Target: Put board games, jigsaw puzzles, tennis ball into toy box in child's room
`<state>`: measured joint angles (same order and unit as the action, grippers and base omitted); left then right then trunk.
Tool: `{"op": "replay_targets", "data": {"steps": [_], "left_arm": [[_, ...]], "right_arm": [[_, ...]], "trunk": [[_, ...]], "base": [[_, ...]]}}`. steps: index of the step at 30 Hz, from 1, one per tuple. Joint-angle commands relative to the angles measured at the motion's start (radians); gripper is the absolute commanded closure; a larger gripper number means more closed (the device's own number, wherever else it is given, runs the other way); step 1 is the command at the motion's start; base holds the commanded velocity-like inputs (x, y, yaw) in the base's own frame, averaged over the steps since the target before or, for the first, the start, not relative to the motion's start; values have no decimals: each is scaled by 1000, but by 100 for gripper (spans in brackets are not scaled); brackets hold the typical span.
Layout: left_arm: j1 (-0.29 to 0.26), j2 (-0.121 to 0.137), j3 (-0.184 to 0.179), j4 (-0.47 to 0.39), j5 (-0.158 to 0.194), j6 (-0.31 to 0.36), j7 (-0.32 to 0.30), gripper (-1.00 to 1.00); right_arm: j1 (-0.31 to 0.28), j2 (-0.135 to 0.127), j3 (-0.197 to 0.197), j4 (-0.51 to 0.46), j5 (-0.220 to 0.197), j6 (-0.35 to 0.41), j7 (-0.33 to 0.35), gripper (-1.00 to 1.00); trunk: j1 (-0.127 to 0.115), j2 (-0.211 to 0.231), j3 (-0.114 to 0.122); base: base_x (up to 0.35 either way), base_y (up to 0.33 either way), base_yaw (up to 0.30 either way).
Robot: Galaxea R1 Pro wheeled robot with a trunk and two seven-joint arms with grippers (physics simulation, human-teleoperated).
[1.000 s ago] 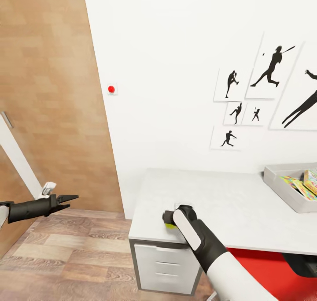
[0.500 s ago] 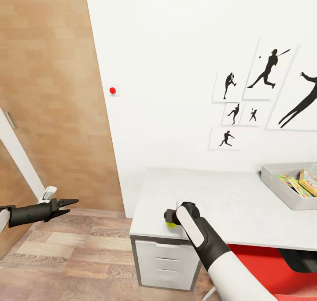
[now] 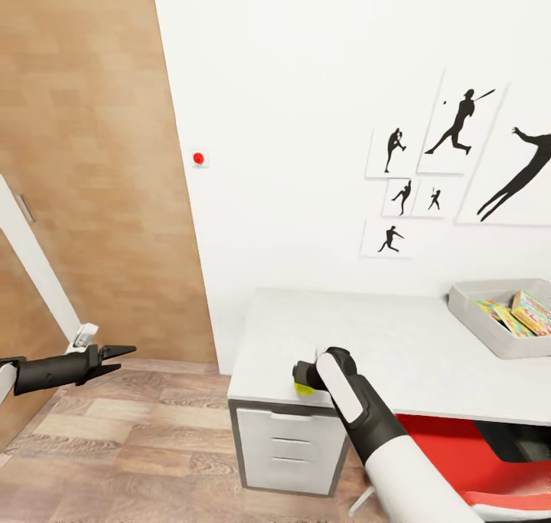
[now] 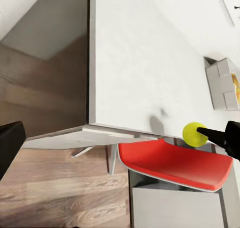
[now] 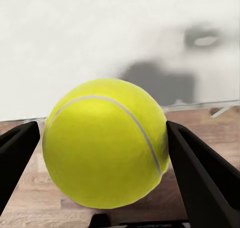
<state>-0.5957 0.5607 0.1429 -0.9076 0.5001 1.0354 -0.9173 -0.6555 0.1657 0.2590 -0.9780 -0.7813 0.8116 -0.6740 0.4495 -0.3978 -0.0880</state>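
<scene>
The ball [image 5: 105, 143] is held between the two fingers of the right hand [image 3: 304, 378], one finger pressed to each side of it, and in the right wrist view its shadow is seen on the worktop [image 3: 398, 347] beyond, with floor planks below the edge. Compared with a second ago, the ball is carried a little higher and further in from the worktop's near corner, and the whole head picture is shifted so that the tray [image 3: 490, 331] sits further to the left in it; this is judged to be the camera and trunk turning toward the tray rather than any move of the tray. It is taken to mean that the pick-up is done and the carry to the tray is under way. The right forearm is bent up from the lower edge of the head view, the wrist angled so that the hand points left over the corner above the drawer unit [image 3: 287, 450]. The left hand [image 3: 115, 353] is held out level over the floor, well apart from the worktop, its fingers spread wide open and nothing gripped. Further off, the tray rests at the far right of the worktop with colourful boxes [image 3: 514, 312] already inside, below the posters [image 3: 451, 163].
</scene>
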Motion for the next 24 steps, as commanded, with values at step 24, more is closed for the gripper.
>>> {"op": "replay_targets", "data": {"steps": [24], "left_arm": [[-1, 1, 1, 1, -4, 3, -5, -100]], "right_arm": [[-1, 0, 5, -135, -10, 4, -10, 100]], "trunk": [[0, -2, -2]], "base": [[-8, 0, -231]]}}
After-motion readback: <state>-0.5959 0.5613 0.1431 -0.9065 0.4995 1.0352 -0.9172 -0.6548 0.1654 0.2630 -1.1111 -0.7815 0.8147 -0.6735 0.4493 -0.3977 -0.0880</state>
